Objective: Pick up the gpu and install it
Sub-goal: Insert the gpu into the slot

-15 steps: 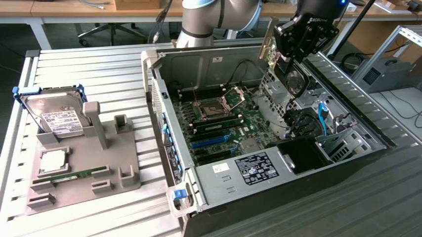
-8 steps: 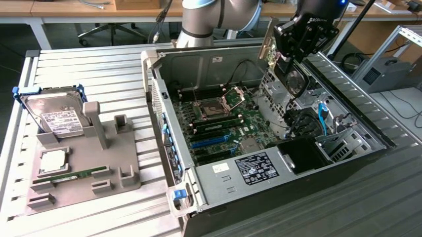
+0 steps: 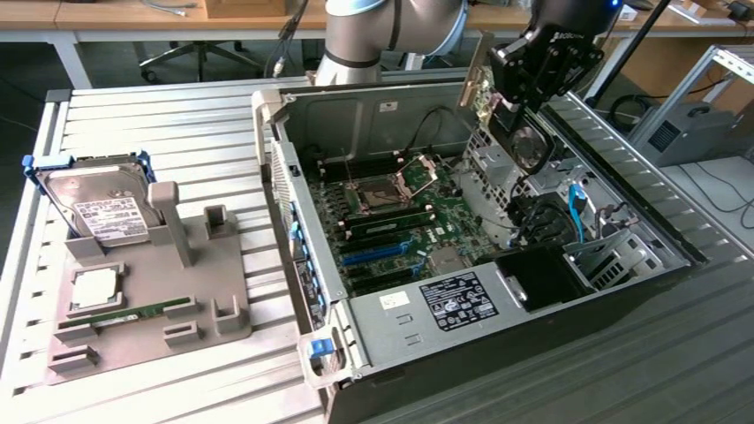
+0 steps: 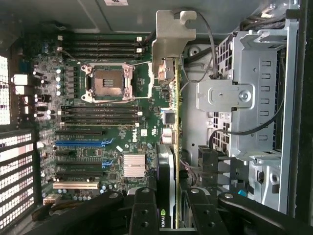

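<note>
**Card in the air, and little room to miss**

The end effector (image 3: 527, 93) is clenched on the gpu (image 3: 531, 146), with the fingers (image 4: 142, 208) pinching both faces of the card. It hangs edge-down over the open case (image 3: 271, 132), apart from the motherboard (image 4: 122, 68).

In the wrist view the card's silvery bracket (image 4: 171, 39) points toward the top of the picture. The card hangs between the processor socket (image 4: 108, 82) and the drive cage (image 4: 254, 98), to one side of the blue slot (image 4: 80, 143).

Likely failures:

- A descent out of line with a slot could press the edge connector onto board components.
- The bracket could catch the rear wall.
- The black cable (image 4: 274, 117) beside the cage could snag.
- A pinch on flat faces could let the card pivot.
</note>
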Tool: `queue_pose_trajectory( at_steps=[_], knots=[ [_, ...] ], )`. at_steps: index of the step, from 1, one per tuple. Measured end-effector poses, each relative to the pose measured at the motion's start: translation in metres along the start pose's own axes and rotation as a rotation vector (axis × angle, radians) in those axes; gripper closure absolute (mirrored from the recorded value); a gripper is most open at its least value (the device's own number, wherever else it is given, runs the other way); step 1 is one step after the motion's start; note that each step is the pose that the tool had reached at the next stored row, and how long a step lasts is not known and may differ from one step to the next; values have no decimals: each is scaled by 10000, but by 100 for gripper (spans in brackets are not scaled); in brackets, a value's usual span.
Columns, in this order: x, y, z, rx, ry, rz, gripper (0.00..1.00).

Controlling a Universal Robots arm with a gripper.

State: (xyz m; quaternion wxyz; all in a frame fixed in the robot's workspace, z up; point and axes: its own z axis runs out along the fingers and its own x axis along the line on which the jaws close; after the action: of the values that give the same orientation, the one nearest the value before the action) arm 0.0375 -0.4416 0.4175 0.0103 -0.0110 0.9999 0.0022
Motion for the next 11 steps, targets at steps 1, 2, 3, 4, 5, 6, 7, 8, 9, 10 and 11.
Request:
queue_pose_trajectory(
  at_steps=[1,2,3,4,5,6,7,8,9,10,11],
  knots=[
    [0,0,0,4,7,-142,73],
    [0,0,0,8,13,-332,73],
    [0,0,0,11,22,-620,73],
    [0,0,0,11,29,-909,73],
    [0,0,0,11,34,-1083,73],
    [0,0,0,10,40,-1292,73],
    [0,0,1,10,46,-1502,73],
    [0,1,1,9,50,-1667,73],
    [0,1,1,8,53,-1852,73],
    [0,0,1,8,56,-2025,73],
    [0,0,1,7,60,-2281,73]
  ],
)
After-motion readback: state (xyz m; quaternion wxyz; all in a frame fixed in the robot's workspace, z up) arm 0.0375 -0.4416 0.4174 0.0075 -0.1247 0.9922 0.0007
